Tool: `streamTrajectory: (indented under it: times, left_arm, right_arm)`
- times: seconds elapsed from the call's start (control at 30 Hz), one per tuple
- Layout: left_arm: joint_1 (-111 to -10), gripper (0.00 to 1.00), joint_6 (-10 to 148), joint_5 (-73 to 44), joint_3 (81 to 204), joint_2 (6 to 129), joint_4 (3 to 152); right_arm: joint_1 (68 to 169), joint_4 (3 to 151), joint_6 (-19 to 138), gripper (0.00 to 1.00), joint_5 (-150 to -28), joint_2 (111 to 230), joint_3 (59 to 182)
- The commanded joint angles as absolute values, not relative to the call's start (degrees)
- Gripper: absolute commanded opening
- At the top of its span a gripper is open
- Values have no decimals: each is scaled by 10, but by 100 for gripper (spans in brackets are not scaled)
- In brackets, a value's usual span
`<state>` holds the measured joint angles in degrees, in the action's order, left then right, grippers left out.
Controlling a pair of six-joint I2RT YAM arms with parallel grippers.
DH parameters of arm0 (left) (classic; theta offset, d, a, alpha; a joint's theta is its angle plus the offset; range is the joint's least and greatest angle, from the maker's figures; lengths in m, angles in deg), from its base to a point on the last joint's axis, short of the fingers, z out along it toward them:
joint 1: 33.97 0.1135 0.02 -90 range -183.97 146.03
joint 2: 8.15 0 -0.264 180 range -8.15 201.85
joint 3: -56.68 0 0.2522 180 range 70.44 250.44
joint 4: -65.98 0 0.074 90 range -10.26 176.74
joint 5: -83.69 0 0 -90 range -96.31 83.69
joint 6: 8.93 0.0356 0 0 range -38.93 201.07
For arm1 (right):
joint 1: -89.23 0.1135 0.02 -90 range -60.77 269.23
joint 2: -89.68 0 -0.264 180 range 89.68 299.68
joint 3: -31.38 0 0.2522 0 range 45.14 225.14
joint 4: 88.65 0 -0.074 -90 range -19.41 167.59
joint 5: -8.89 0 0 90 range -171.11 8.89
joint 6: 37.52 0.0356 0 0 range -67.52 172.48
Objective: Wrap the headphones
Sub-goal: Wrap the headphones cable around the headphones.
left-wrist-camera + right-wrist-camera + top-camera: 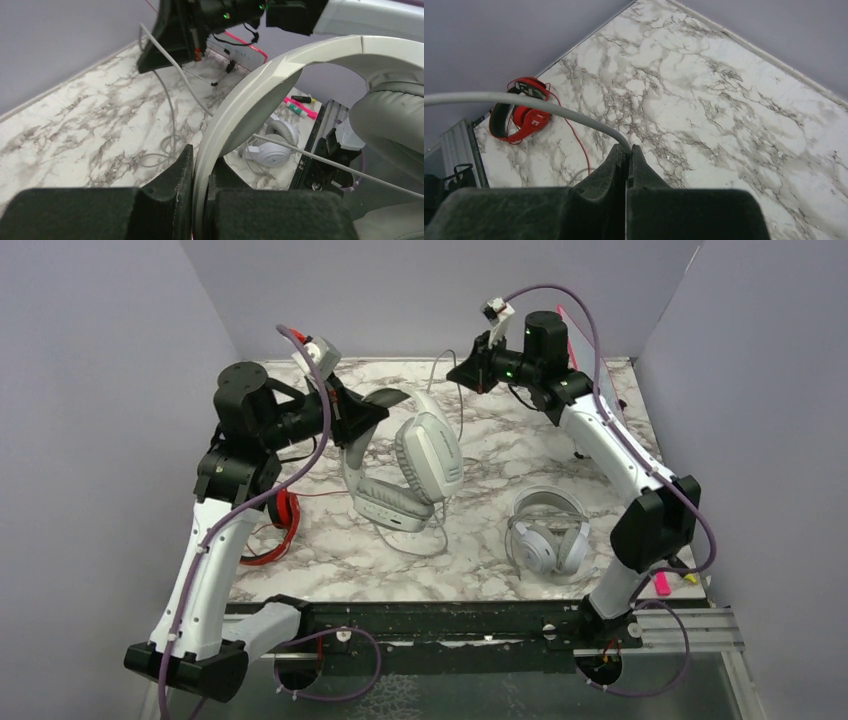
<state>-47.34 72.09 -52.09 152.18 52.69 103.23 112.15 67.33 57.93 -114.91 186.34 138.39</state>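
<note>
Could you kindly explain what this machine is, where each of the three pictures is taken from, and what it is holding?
These are two robot arms bolted at the near edge of a marble table. The wide picture looks down from above and behind them; the other two come from a camera on each wrist. Three headsets are in view: a red-and-black headset on the left, a grey headset on the right, and a white headset raised in the middle. The left gripper has its jaws clamped on the white headset's headband. The right gripper has its jaws shut on a thin grey cable.
</note>
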Motion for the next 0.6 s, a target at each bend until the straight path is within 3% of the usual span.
streamTrajectory:
  times: [0.0, 0.3, 0.57]
  left_arm:
    - [-527, 0, 739, -478, 1503, 519, 1036]
    - [-668, 0, 808, -290, 1477, 548, 1111]
    - [-723, 0, 843, -165, 1447, 571, 1142]
  right_arm:
    - [1127, 581, 568, 0, -1169, 1920, 1494]
    - [1123, 444, 545, 0, -1111, 2020, 1755]
    - [1107, 414, 522, 0, -1110, 2009, 1809]
